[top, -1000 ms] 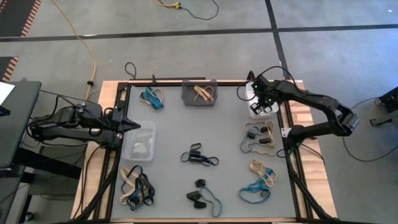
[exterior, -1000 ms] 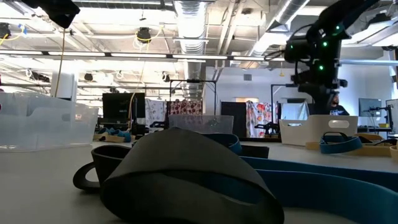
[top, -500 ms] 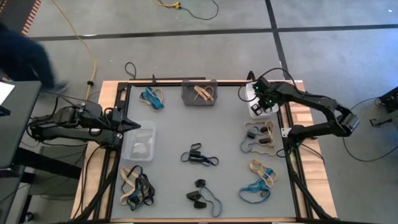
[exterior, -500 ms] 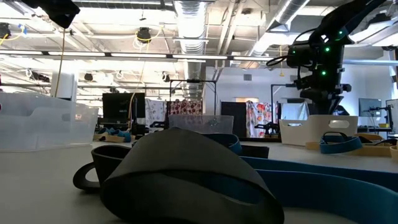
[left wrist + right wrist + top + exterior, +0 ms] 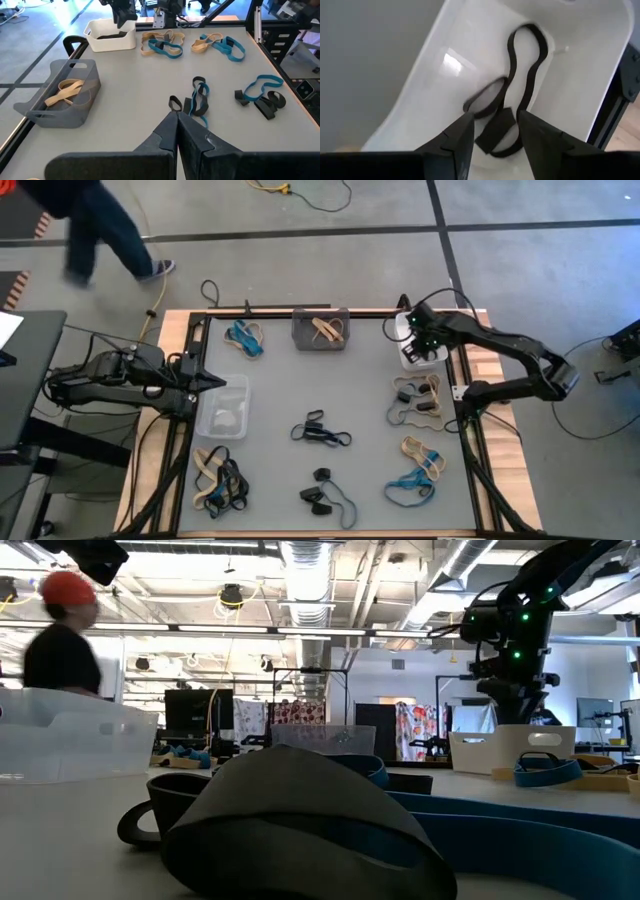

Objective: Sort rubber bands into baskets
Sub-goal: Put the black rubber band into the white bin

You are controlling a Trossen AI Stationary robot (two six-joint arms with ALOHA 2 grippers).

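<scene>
- Black rubber bands (image 5: 517, 90) lie loose inside the white basket (image 5: 470, 45) at the table's far right corner; the right gripper (image 5: 494, 131) hangs above it, fingers parted, gripping nothing.
- Tan bands (image 5: 327, 330) sit in the grey basket (image 5: 321, 343); the clear basket (image 5: 222, 416) appears empty.
- Judged early: several mixed clusters (image 5: 321, 431) remain on the table.
- Left gripper (image 5: 177, 131), clenched and empty, waits beside the clear basket.
- The right wrist view best shows the white basket's contents.

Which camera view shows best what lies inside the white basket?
The right wrist view: it looks straight into the white basket at black rubber bands. The left wrist view shows dark contents far off, the high view hides it under the right gripper, the low view only its wall.
</scene>
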